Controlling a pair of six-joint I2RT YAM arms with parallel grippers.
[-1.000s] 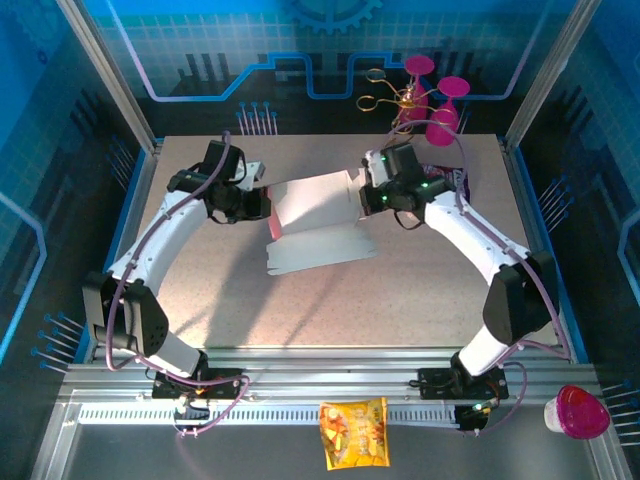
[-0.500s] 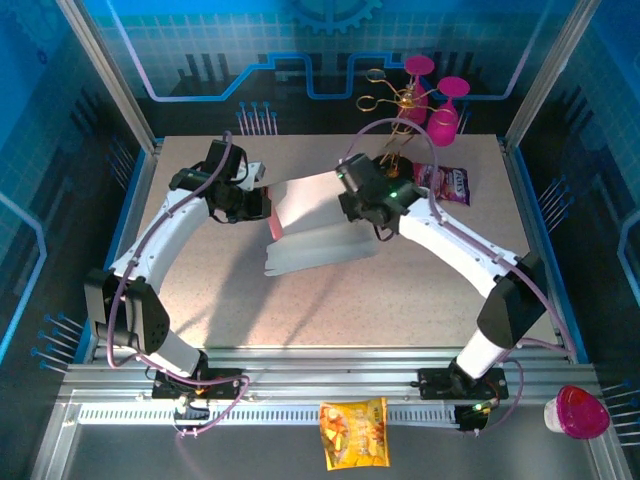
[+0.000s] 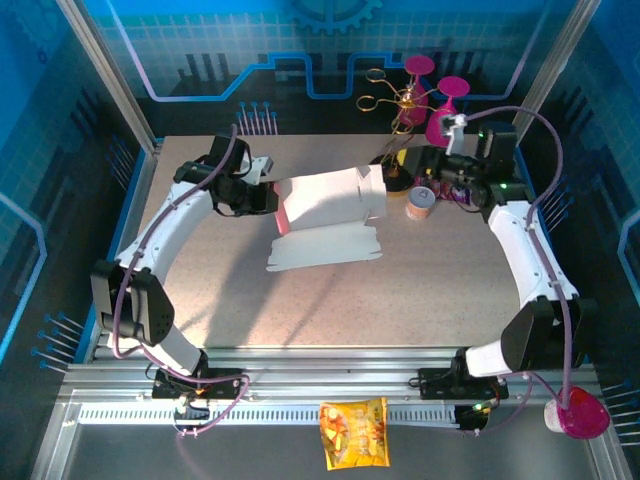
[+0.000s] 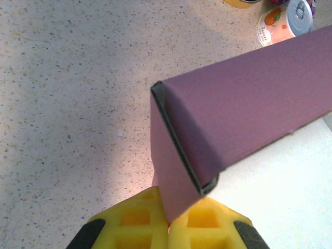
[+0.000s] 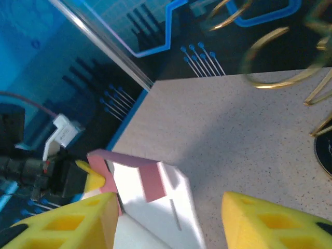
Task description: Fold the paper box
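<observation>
Pink paper box (image 3: 325, 205): toward the far middle of the speckled table (image 3: 430, 290), half raised, with one panel tilted up and a paler flap lying flat on the near side.
Long axis: left to right across the table, from one gripper toward the other.
Left gripper (image 4: 168, 225): pressed together on a thin wall at the box's left end, the yellow fingers (image 4: 129, 228) meeting on the cardboard in the left wrist view.
Right gripper (image 5: 168, 228): spread apart, pinching nothing, off the box's right end, near it but not touching, beside a small can (image 3: 421, 201).
Direction from right gripper: box to its left and slightly nearer the arm bases. In the right wrist view, ahead between the two yellow fingers, a corner with a folded tab facing them.
Nearer arm: left, in contact with the box, with the right one standing apart.
Next move, as a judgement: an approach by the right gripper along the long axis to the loose right end, with the left end held as anchor.
Risk, as a judgement: thin card buckling or pulling out of the left pinch if pushed off-axis.
</observation>
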